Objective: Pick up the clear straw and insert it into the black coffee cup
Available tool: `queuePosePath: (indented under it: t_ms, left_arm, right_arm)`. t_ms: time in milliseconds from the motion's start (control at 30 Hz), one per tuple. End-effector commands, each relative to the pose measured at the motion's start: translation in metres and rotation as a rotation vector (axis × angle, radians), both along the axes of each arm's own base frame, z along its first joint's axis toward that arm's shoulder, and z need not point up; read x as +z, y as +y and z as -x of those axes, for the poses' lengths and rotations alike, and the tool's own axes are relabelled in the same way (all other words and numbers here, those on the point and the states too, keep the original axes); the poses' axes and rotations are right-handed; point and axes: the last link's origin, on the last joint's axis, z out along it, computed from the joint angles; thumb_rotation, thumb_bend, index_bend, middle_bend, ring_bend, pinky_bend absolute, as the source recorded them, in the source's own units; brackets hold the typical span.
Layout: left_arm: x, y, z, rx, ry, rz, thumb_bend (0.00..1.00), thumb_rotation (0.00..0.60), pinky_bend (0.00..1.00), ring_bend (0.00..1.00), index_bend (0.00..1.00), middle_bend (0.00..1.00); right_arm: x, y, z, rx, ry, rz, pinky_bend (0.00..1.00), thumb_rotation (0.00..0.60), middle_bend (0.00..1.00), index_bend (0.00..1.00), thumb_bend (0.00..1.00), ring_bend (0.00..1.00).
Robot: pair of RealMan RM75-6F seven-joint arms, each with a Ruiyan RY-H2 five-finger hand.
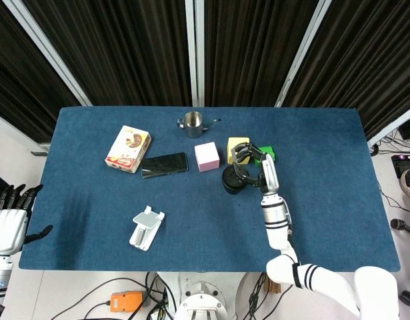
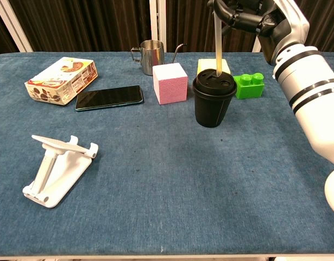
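The black coffee cup (image 2: 212,106) with its black lid stands mid-table, in front of the yellow block. My right hand (image 2: 248,16) hovers above it and grips the top of the clear straw (image 2: 217,46), which hangs upright. The straw's lower end meets the top of the lid; I cannot tell whether it has entered the hole. In the head view the right hand (image 1: 253,163) covers the cup's right side (image 1: 229,181), and the straw is not discernible there. My left hand (image 1: 8,223) rests off the table's left edge, fingers spread and holding nothing.
A pink block (image 2: 170,82), yellow block (image 2: 208,66) and green brick (image 2: 249,85) stand around the cup. A steel pitcher (image 2: 151,56) is behind them. A phone (image 2: 109,97) and snack box (image 2: 62,80) lie at left, and a white phone stand (image 2: 57,169) sits front left.
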Motion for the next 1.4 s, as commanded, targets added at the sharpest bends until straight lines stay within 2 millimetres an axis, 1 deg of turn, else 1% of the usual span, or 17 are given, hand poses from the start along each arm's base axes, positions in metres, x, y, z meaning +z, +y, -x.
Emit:
queuePosePath:
  t_ms: [33, 233, 567, 833, 900, 967, 1067, 1100, 1167, 1267, 1367, 1400]
  left_arm:
    - [0.000, 0.000, 0.001, 0.001, -0.001, 0.000, 0.08, 0.600, 0.00, 0.07, 0.12, 0.17]
    - [-0.001, 0.001, 0.001, 0.000, -0.002, 0.002, 0.08, 0.600, 0.00, 0.07, 0.12, 0.17]
    - [-0.003, 0.001, 0.002, 0.004, -0.004, 0.005, 0.08, 0.600, 0.00, 0.07, 0.12, 0.17]
    - [-0.003, 0.001, 0.003, 0.006, -0.007, 0.003, 0.08, 0.600, 0.00, 0.07, 0.12, 0.17]
    - [-0.003, 0.001, 0.004, 0.005, -0.007, 0.004, 0.08, 0.600, 0.00, 0.07, 0.12, 0.17]
    - [-0.004, 0.001, 0.004, 0.005, -0.008, 0.004, 0.08, 0.600, 0.00, 0.07, 0.12, 0.17]
    - [-0.004, 0.001, 0.004, 0.005, -0.008, 0.003, 0.08, 0.600, 0.00, 0.07, 0.12, 0.17]
    - [-0.004, 0.001, 0.004, 0.004, -0.007, 0.002, 0.08, 0.600, 0.00, 0.07, 0.12, 0.17]
    - [-0.005, 0.001, 0.003, 0.003, -0.008, 0.003, 0.08, 0.600, 0.00, 0.07, 0.12, 0.17]
    - [-0.005, 0.002, 0.002, -0.001, -0.007, 0.003, 0.08, 0.600, 0.00, 0.07, 0.12, 0.17]
    - [-0.004, 0.002, 0.001, -0.004, -0.008, 0.004, 0.08, 0.600, 0.00, 0.07, 0.12, 0.17]
    - [-0.004, 0.002, 0.001, -0.004, -0.007, 0.006, 0.08, 0.600, 0.00, 0.07, 0.12, 0.17]
  right_arm:
    - [-0.001, 0.000, 0.002, -0.003, 0.001, 0.000, 0.56, 0.600, 0.50, 0.74, 0.64, 0.45]
    - [0.000, 0.000, 0.006, -0.015, 0.010, -0.003, 0.56, 0.600, 0.50, 0.74, 0.64, 0.45]
    - [-0.007, 0.001, 0.007, -0.018, 0.025, -0.024, 0.56, 0.600, 0.50, 0.74, 0.64, 0.45]
    - [-0.009, 0.002, 0.009, -0.018, 0.028, -0.031, 0.55, 0.600, 0.50, 0.71, 0.64, 0.44]
    - [-0.010, 0.003, 0.010, -0.016, 0.029, -0.038, 0.53, 0.600, 0.50, 0.66, 0.64, 0.40]
    - [-0.010, 0.004, 0.011, -0.017, 0.027, -0.042, 0.48, 0.600, 0.50, 0.58, 0.64, 0.36]
    - [-0.010, 0.005, 0.013, -0.022, 0.030, -0.035, 0.43, 0.600, 0.48, 0.50, 0.63, 0.32]
    - [-0.010, 0.006, 0.014, -0.019, 0.038, -0.041, 0.42, 0.600, 0.47, 0.48, 0.61, 0.31]
    - [-0.011, 0.007, 0.015, -0.013, 0.044, -0.048, 0.36, 0.600, 0.43, 0.42, 0.53, 0.29]
    - [-0.011, 0.010, 0.016, -0.003, 0.045, -0.062, 0.32, 0.600, 0.38, 0.33, 0.43, 0.24]
    - [-0.006, 0.012, 0.017, 0.003, 0.043, -0.046, 0.30, 0.600, 0.35, 0.31, 0.41, 0.23]
    - [-0.001, 0.013, 0.020, 0.006, 0.053, -0.035, 0.30, 0.600, 0.35, 0.31, 0.40, 0.22]
